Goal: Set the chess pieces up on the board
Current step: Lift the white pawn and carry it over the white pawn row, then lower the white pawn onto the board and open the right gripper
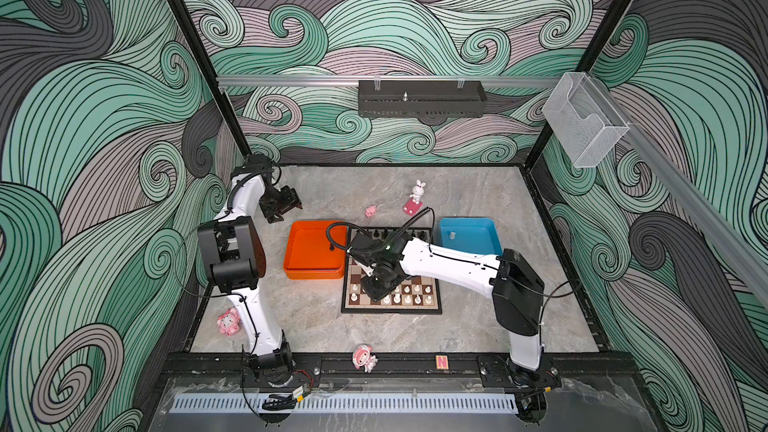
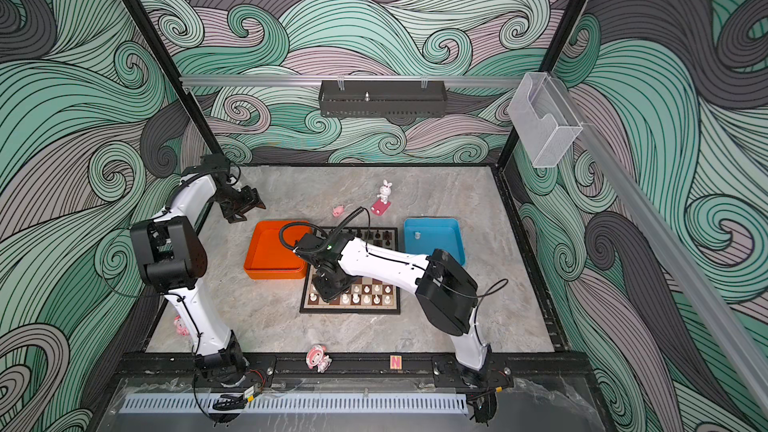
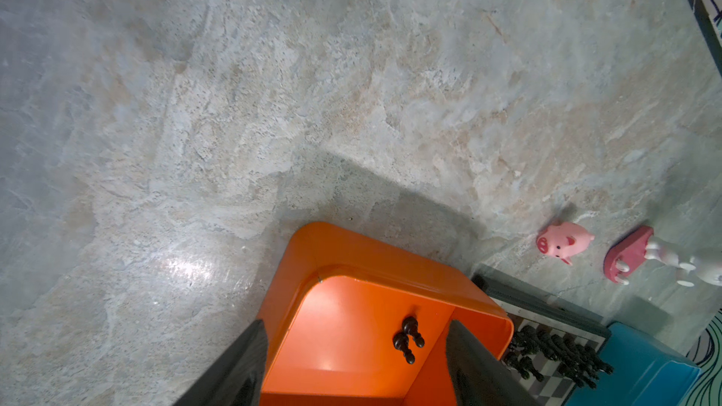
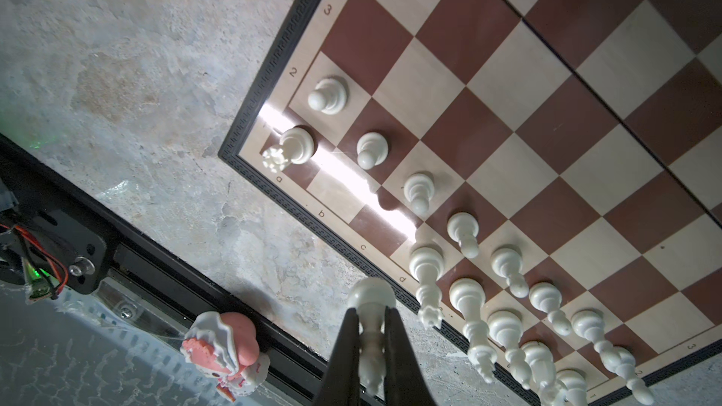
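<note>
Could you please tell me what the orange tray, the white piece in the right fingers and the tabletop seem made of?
The orange tray: probably moulded plastic, smooth semi-gloss; rounded corners, soft highlight on its floor.
The white piece: likely glossy plastic; uniform cream, shiny turned shape.
The tabletop: stone-look, mottled grey-beige with glare; real stone or printed laminate, I cannot tell.

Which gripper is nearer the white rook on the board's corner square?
Right. The right gripper, shut on a white piece, hovers over the board's near-left area, close to the rook. The left gripper hangs open by the orange tray's far-left corner, off the board.
</note>
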Robot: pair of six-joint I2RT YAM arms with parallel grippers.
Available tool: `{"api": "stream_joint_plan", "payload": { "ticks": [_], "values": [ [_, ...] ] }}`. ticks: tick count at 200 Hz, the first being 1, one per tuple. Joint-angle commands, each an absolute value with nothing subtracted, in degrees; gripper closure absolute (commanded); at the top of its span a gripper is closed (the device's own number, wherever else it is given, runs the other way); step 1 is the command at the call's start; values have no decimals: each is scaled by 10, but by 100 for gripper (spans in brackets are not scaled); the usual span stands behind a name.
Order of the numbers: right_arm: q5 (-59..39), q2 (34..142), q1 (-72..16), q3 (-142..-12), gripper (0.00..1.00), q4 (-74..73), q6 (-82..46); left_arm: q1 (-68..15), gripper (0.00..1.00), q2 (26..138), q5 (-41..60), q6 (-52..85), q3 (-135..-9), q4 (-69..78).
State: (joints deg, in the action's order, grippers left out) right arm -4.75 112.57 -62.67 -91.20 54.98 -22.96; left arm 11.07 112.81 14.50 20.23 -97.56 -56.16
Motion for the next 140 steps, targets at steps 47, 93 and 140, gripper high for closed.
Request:
{"api": "stream_joint_plan", "payload": {
  "ticks": [47,93,140],
  "values": [
    [-52,1159,-625,-915,88,548,-225,109,25,1136,162,211,-971,-558],
    [-52,1168,-624,-921,87,549,-222,108,25,1136,166,212,-969,-555],
    [-55,1179,-623,-927,86,550,-219,108,25,1136,174,210,-968,-552]
  ]
}}
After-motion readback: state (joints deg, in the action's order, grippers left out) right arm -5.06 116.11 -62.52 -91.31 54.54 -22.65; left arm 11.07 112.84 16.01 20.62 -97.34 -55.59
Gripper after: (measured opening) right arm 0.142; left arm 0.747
